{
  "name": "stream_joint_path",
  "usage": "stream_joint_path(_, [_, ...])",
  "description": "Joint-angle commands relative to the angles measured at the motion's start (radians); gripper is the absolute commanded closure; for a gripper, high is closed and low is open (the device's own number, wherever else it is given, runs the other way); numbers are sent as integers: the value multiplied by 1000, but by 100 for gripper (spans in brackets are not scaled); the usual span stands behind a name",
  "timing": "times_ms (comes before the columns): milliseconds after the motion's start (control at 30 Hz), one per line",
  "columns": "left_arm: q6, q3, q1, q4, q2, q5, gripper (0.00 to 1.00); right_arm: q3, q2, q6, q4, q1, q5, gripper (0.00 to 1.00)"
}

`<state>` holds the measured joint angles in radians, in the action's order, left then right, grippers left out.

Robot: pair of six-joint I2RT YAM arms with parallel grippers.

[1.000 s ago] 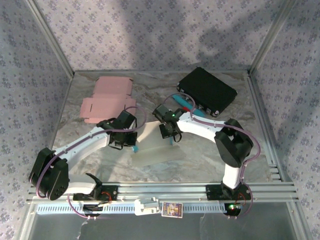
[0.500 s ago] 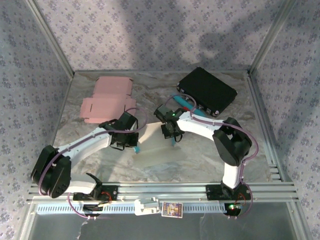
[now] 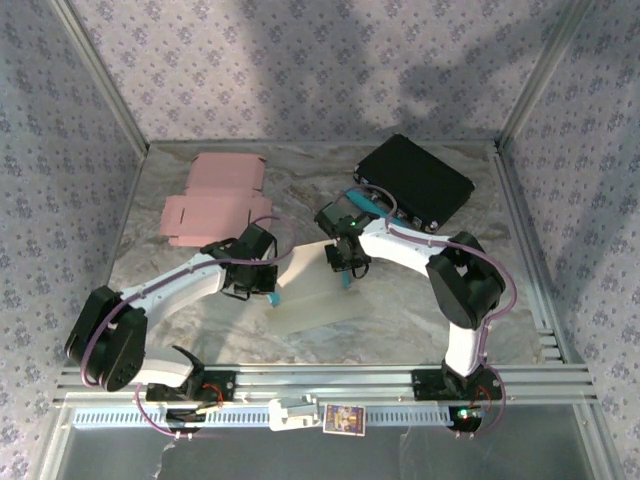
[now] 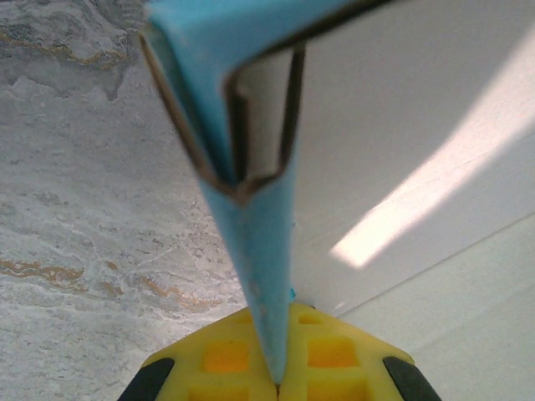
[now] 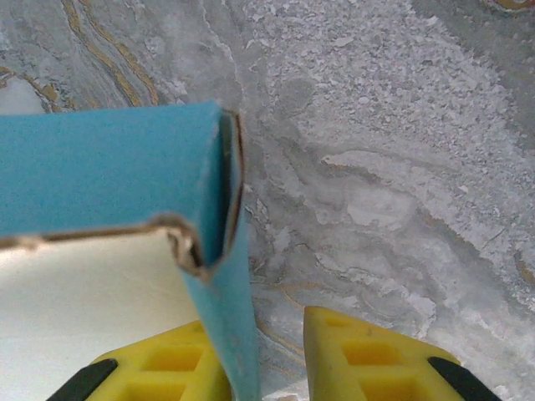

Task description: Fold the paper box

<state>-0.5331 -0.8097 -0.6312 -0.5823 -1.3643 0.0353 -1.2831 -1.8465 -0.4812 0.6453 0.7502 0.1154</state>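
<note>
A small printed card [image 3: 343, 418] lies at the near rail; beyond it both arms reach low and inward, elbows out, to the white-and-blue paper box [image 3: 318, 298] at the middle of the table [image 3: 400, 322]. The left gripper [image 4: 277, 378] is clamped tight on a thin blue flap at the box's left edge, its body hiding that corner from above, while the right gripper [image 5: 269, 355] stands part open, the blue wall against one finger only. Farther back lie a flat pink blank [image 3: 215, 200], left, and a black case [image 3: 415, 182], right.
</note>
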Motion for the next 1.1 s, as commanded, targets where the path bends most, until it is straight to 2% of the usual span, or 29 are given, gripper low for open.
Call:
stream_joint_path(0, [24, -15, -4, -27, -11, -13, 100, -4, -23, 14, -10, -5, -15, 74])
stream_joint_path(100, [23, -18, -5, -31, -11, -16, 100, -13, -31, 4, 12, -4, 16, 87])
stream_joint_path(233, [16, -24, -5, -35, -6, -26, 100, -47, -51, -57, 121, 4, 154, 100])
stream_joint_path(400, [-4, -32, -11, -38, -6, -37, 100, -88, -63, -122, 223, 55, 305, 100])
stream_joint_path(533, [-29, -29, -15, -25, -12, -38, 100, -174, -127, -219, 381, 91, 410, 100])
stream_joint_path(800, [-51, -29, -19, -16, -22, -35, 100, -213, -163, -248, 442, 105, 414, 100])
stream_joint_path(900, [-64, -26, -19, -3, -22, -25, 100, -197, -151, -242, 409, 84, 352, 100])
stream_joint_path(1067, [-79, -27, -18, 8, -35, -13, 100, -218, -163, -198, 412, 90, 333, 100])
